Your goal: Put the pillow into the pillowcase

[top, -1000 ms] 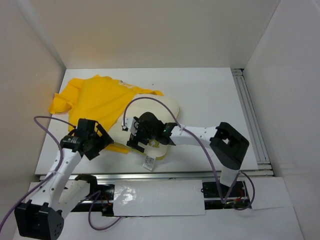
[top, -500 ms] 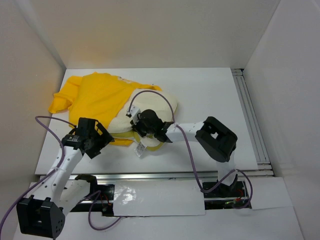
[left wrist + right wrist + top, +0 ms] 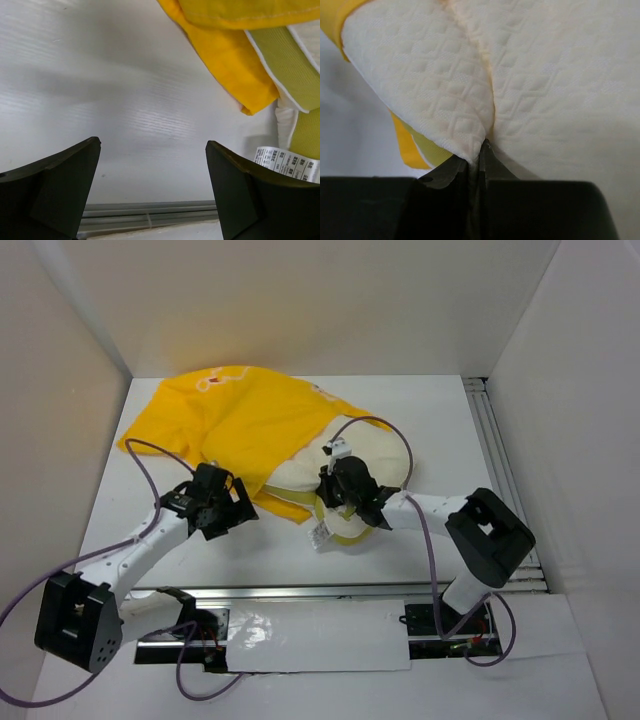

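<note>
left pincer (image 3: 152,145): low, jaws wide apart | right pincer (image 3: 481,147): clamped tight on pillow (image 3: 545,75)

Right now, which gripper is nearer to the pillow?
Right. The right gripper is shut on a fold of the pillow, so it touches it. The left gripper is open above the table, beside the pillow and touching nothing.

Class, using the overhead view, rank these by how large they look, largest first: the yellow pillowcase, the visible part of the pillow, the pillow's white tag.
1. pillowcase
2. pillow, exposed part only; the pillowcase covers some of it
3. white tag
</note>
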You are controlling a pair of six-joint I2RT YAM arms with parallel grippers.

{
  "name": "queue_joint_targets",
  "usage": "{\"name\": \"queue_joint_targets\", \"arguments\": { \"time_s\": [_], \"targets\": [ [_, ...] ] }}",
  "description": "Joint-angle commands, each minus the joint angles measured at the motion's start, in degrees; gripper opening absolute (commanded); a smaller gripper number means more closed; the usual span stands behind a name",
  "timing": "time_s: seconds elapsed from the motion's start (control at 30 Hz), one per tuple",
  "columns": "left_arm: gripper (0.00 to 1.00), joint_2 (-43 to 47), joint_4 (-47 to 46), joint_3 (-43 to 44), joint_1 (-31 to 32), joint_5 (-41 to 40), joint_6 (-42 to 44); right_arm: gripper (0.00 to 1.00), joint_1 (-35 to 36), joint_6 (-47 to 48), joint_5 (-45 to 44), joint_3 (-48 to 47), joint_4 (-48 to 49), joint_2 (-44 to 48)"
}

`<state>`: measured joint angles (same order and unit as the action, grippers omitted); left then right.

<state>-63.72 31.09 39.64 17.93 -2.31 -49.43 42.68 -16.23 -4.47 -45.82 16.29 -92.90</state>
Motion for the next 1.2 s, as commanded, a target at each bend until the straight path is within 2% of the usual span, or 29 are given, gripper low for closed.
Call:
{"name": "queue_joint_targets", "arguments": {
  "time_s": [0.0,0.07,0.23,0.4,0.53,0.67,0.8,0.83,0.93,1.0,1.07,1.1,1.17],
  "targets": [
    [1.0,-2.11,-5.34,2.46,3.94,-3.13,0.39,0.0,1.97,-5.48,-2.39,0.65,-6.01,3.43],
    [1.0,-3.25,-7.27,2.46,6.14,-4.54,-0.83,0.0,2.49,-4.87,-2.99,-0.58,-8.2,3.96],
    [1.0,-8.07,-17.96,1.33,6.15,-5.87,-2.25,0.0,2.5,-3.55,-3.0,-2.17,-9.87,5.19],
    [1.0,-16.85,-20.46,3.6,6.15,-9.38,-1.11,0.0,1.98,-3.55,1.21,-3.39,-9.88,8.62],
    [0.99,-20.11,-23.7,3.6,6.15,-13.24,-1.63,0.0,1.45,-3.55,3.67,-5.58,-11.63,9.76],
    [0.95,-20.65,-29.49,2.38,5.62,-13.78,-2.16,0.0,1.45,-3.55,4.9,-6.73,-12.16,10.29],
    [0.81,-21.18,-36.0,1.85,5.62,-14.65,-1.46,0.0,0.92,-3.02,6.57,-7.26,-12.78,10.81],
    [0.73,-22.31,-36.01,2.98,5.62,-17.01,-1.46,0.0,0.92,-3.02,6.58,-7.26,-12.78,10.81],
    [0.67,-25.04,-32.33,6.05,5.62,-20.97,-2.07,0.0,-0.39,-3.02,7.63,-7.79,-13.31,13.09],
    [0.58,-25.74,-33.19,6.07,6.14,-23.44,-1.47,0.0,-1.02,-3.02,8.95,-7.79,-13.31,14.41],
    [0.4,-25.75,-33.82,7.11,6.15,-23.97,-1.46,0.0,-1.63,-3.02,10.0,-8.49,-13.31,14.42],
    [0.03,-25.75,-33.82,7.64,6.15,-24.5,-2.5,0.0,-1.63,-3.02,10.01,-9.1,-13.31,14.42],
    [0.0,-25.75,-31.27,8.87,6.76,-25.72,-2.78,0.0,-2.16,-3.02,10.01,-9.11,-13.31,14.42]
  ]
}}
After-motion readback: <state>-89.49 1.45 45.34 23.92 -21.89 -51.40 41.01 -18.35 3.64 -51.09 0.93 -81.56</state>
